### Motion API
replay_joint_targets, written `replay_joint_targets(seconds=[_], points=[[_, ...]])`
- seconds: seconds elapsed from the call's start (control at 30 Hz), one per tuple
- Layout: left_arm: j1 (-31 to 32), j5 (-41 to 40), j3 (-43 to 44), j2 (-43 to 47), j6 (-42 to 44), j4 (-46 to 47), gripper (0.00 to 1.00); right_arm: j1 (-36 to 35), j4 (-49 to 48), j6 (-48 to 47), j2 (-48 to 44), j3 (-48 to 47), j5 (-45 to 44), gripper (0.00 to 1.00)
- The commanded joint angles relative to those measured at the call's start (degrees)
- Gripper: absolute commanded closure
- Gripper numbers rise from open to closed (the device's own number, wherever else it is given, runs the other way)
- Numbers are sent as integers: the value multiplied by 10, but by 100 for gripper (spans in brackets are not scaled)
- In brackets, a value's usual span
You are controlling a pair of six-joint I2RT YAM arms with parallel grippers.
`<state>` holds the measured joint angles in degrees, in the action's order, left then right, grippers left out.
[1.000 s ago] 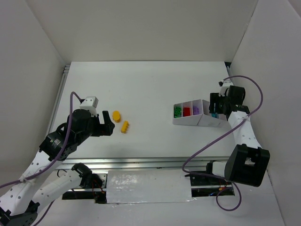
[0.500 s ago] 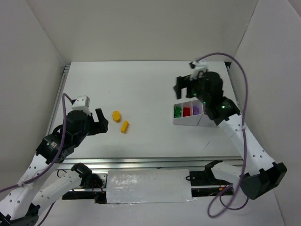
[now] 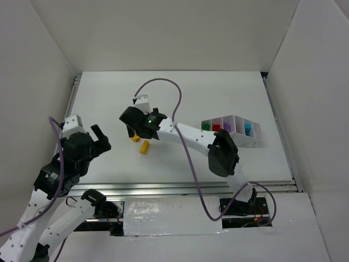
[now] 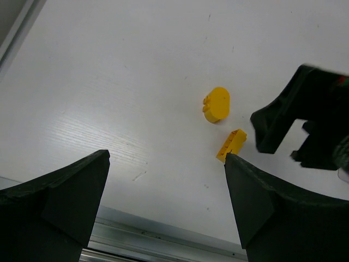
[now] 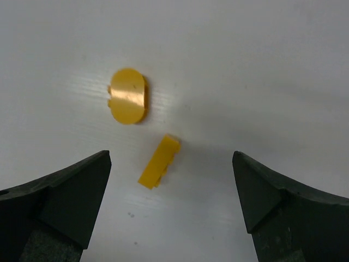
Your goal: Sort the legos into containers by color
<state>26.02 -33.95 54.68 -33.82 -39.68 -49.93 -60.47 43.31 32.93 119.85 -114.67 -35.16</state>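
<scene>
Right end effector (image 5: 172,196) swung from tray (image 3: 235,144) (3 o'clock) to yellow legos (image 5: 158,162) at 9 o'clock — jaws wide, empty — pickup likely next.

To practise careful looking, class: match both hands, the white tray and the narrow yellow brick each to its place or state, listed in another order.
Things:
1 right hand
2 left hand
3 white tray
4 narrow yellow brick

Places or states:
A holds coloured bricks in its compartments
B open, above the narrow yellow brick
C lies loose beside the oval yellow brick
D open, at the left side of the table, holding nothing

Pairs: 1-B, 2-D, 3-A, 4-C
</scene>
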Motion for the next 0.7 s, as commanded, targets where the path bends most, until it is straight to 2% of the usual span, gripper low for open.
replay_joint_targets(seconds=[0.0, 0.03, 0.07, 0.13, 0.27, 0.43, 0.67], points=[[-5, -40, 12, 13, -29, -8, 1, 8, 23, 155, -9, 21, 33, 0], [-8, -42, 12, 17, -31, -9, 1, 8, -11, 171, -7, 59, 50, 1], [-9, -42, 11, 21, -31, -6, 1, 6, -23, 188, -2, 74, 63, 6], [-8, -34, 5, 29, -24, 2, 0, 1, -38, 216, 18, 95, 89, 10], [-8, -22, 7, 13, -15, 7, 0, -4, -33, 231, 57, 84, 106, 21], [-14, -3, 5, -7, -3, 16, 1, -6, -63, 228, 59, 90, 114, 26], [-17, -1, 3, 8, 0, 19, 1, -5, -12, 235, 109, 47, 95, 27]])
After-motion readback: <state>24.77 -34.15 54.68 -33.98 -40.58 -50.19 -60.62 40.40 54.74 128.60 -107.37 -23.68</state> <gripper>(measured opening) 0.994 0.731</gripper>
